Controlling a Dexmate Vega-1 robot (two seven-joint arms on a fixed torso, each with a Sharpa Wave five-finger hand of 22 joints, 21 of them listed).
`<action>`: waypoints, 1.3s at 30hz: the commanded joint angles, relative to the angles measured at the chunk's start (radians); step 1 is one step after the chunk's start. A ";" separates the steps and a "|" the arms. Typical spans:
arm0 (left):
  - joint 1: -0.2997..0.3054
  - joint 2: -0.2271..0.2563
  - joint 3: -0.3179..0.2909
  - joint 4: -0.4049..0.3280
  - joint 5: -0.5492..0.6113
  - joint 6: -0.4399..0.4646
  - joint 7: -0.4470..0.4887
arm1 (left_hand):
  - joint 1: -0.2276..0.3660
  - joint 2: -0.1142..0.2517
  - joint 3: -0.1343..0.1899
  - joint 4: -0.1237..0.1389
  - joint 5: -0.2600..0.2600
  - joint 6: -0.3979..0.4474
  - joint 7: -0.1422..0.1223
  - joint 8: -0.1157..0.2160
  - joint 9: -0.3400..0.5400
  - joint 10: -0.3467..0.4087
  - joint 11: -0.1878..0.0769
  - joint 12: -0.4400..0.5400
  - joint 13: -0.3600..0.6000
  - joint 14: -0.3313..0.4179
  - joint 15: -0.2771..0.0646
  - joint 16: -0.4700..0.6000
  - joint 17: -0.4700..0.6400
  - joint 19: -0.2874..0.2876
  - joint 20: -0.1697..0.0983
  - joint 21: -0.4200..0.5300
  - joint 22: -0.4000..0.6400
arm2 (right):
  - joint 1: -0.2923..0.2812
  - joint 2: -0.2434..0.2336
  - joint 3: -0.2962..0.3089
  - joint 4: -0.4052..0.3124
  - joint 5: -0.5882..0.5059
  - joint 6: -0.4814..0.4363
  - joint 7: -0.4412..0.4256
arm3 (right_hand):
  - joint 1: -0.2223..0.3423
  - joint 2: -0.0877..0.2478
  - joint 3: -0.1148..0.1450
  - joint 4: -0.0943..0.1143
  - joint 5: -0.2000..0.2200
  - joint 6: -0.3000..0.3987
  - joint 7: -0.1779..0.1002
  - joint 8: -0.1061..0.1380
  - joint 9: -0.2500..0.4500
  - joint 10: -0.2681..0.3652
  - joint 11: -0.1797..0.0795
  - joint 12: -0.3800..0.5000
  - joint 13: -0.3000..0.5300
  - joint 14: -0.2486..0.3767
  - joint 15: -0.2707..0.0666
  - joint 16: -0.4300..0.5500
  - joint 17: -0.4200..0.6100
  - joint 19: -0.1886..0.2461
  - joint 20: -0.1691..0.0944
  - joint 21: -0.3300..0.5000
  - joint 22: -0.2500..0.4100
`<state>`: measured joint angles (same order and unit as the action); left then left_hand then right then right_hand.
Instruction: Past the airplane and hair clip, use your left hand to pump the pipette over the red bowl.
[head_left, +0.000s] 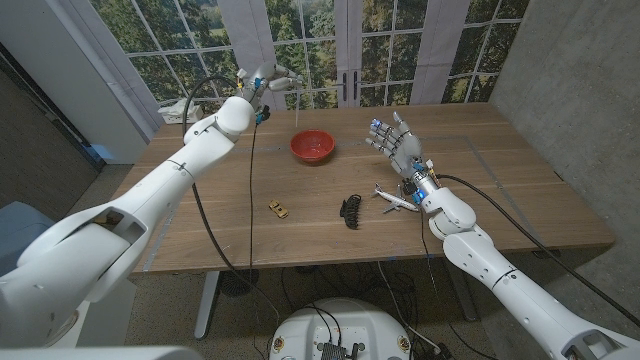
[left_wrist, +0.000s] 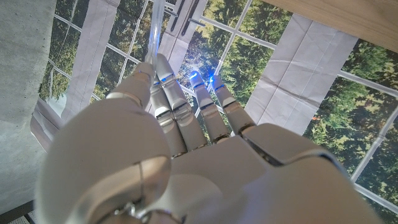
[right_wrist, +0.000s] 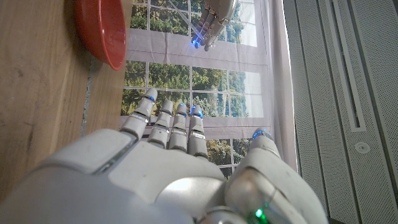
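Head view: hair clip (head_left: 349, 209) lay nearest, on table (head_left: 500, 170), airplane (head_left: 396, 197) just beside it toward right arm, small yellow toy (head_left: 279, 209) to its other side. Red bowl (head_left: 312, 146) sat past them, mid-table. Left hand (head_left: 262, 82) hung raised beyond bowl, fingers pinching clear pipette (head_left: 293, 92). Right hand (head_left: 398, 142) stood near bowl, fingers spread, holding nothing.

Left wrist view: fingers (left_wrist: 168, 93) pressed together around pipette (left_wrist: 155, 28), window behind.

Right wrist view: right hand (right_wrist: 168, 168) fingers apart; bowl (right_wrist: 102, 31) on table edge-on; left hand (right_wrist: 213, 18) above.
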<state>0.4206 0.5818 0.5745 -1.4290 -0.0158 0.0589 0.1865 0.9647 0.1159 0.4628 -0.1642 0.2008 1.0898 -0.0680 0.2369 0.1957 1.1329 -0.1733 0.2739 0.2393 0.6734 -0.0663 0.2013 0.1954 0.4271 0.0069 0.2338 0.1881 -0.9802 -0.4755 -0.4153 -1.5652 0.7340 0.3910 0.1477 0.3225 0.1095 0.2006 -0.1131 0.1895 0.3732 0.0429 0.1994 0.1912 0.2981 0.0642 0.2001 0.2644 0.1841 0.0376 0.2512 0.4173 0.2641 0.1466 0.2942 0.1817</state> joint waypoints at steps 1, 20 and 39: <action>0.006 -0.004 -0.004 0.006 -0.003 -0.013 0.002 | 0.027 0.037 -0.002 0.016 0.010 0.002 -0.035 -0.005 0.007 0.028 -0.036 -0.010 -0.004 0.010 -0.163 0.001 0.000 0.009 0.002 0.002 0.005 | -0.002 -0.001 0.001 0.000 0.001 0.003 0.001 | 0.001 0.005 0.002 -0.009 0.006 0.003 0.005 0.001 0.001 0.002 0.001 0.006 0.000 0.007 0.006 -0.001 0.001 0.003 0.003 -0.001 0.003; 0.009 -0.011 -0.012 0.017 -0.017 -0.022 0.005 | -0.046 0.012 -0.014 0.036 0.007 -0.076 -0.038 -0.038 0.000 -0.062 -0.041 -0.062 -0.027 0.017 -0.155 -0.015 -0.012 0.010 0.014 0.002 0.005 | 0.006 0.004 -0.001 0.008 0.001 -0.001 0.002 | -0.002 0.005 0.004 -0.011 0.006 0.003 0.003 0.001 0.001 0.002 0.001 0.006 -0.004 0.007 0.005 -0.002 0.000 0.004 0.004 -0.005 0.003; 0.027 -0.013 -0.031 0.008 -0.063 -0.029 -0.001 | -0.092 -0.027 -0.033 0.036 0.001 -0.083 -0.025 -0.039 -0.005 -0.078 -0.040 -0.067 -0.033 0.017 -0.156 -0.015 -0.012 0.008 0.011 0.000 0.004 | 0.007 0.003 -0.001 0.007 0.006 -0.002 0.007 | -0.006 0.005 0.007 -0.014 0.006 0.004 0.003 0.001 0.001 0.001 0.002 0.007 -0.009 0.008 0.006 -0.003 -0.003 0.006 0.004 -0.010 0.003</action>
<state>0.4337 0.5689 0.5561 -1.4083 -0.0564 0.0318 0.1813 0.8779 0.0933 0.4347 -0.1303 0.2029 1.0053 -0.0983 0.2012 0.1898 1.0586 -0.2142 0.2091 0.2043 0.6897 -0.0642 0.1848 0.1813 0.4364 0.0162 0.2338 0.1880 -0.9734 -0.4725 -0.4161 -1.5578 0.7353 0.3904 0.1504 0.3225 0.1095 0.2060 -0.1185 0.1894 0.3731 0.0429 0.1994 0.1912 0.2981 0.0642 0.2001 0.2551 0.1860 0.0395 0.2512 0.4126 0.2640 0.1466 0.2884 0.1817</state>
